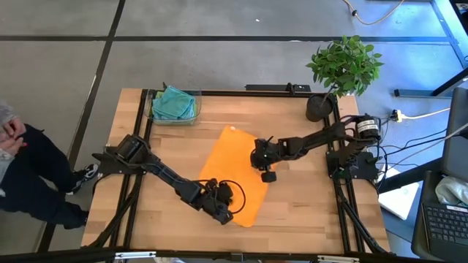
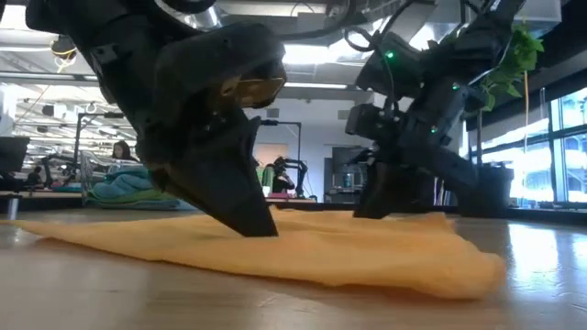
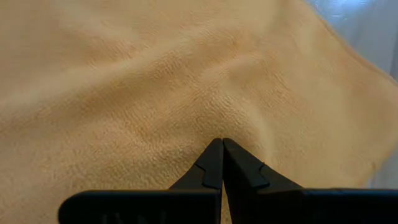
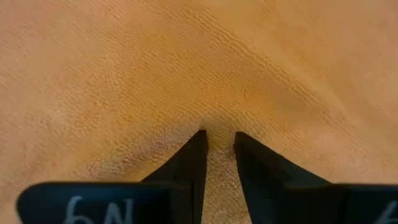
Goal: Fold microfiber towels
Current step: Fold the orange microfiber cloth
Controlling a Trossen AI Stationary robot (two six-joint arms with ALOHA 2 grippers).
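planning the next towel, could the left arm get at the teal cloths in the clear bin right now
Probably not yet: the left pincer is shut, pressed into the flat orange microfiber towel at the table's near side, while the folded teal cloths sit in the clear bin at the far corner.

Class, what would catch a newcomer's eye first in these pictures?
The orange towel spread across the middle of the table, with both claws down on it: the left claw shut on its fabric, the right claw pinching a small ridge. Teal towels fill a bin at the far left corner.
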